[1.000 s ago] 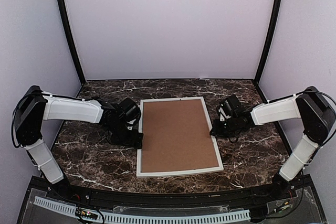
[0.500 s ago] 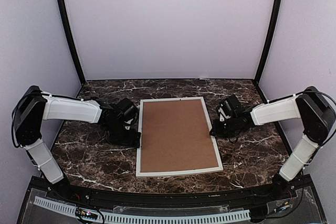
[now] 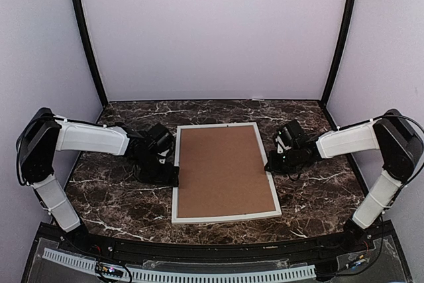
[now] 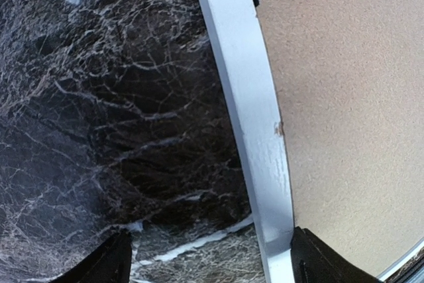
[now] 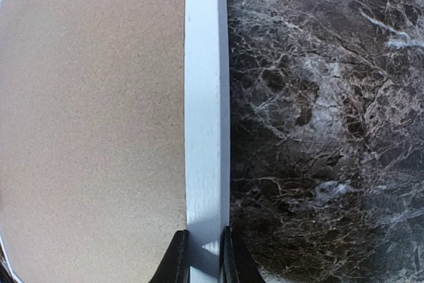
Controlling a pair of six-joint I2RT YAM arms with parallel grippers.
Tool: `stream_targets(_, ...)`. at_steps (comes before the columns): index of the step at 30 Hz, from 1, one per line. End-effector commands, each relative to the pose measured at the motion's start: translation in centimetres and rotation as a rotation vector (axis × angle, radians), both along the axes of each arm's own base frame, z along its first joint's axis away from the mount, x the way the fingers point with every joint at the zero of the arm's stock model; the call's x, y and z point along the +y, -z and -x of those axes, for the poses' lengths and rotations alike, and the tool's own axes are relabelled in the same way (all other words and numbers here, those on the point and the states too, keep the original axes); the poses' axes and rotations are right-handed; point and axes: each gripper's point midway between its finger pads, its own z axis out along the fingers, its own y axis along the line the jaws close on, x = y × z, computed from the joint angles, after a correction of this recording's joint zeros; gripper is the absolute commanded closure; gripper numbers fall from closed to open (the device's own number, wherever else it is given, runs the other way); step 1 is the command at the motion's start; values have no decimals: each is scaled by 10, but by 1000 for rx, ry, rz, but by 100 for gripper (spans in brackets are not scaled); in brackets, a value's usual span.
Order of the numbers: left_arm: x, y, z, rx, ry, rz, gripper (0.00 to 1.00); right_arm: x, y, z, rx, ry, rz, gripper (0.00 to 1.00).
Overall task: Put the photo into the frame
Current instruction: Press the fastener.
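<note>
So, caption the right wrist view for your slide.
Right pincer gripping the frame, brown board inside it, marble table outside.

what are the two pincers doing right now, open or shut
left pincer: open, jaws either side of the frame's left rail
right pincer: shut on the frame's right rail

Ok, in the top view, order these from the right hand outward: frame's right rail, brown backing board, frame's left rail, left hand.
1. The frame's right rail, pinched in the right hand.
2. The brown backing board, in the centre.
3. The frame's left rail and the left hand, far left: too close to call, as the open hand straddles that rail.
</note>
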Motion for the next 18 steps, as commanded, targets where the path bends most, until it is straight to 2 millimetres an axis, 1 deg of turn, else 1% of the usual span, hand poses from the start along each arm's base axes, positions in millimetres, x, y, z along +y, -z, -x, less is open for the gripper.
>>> stream_targets(1, -3, 10, 7, 39, 15, 5, 14, 0, 30, 30, 131, -26, 19, 97)
stream_targets(11, -8, 22, 13, 69, 31, 1, 14, -1, 31, 31, 131, -25, 22, 97)
stream_targets(18, -10, 37, 20, 105, 52, -22, 15, -1, 30, 31, 130, -25, 22, 97)
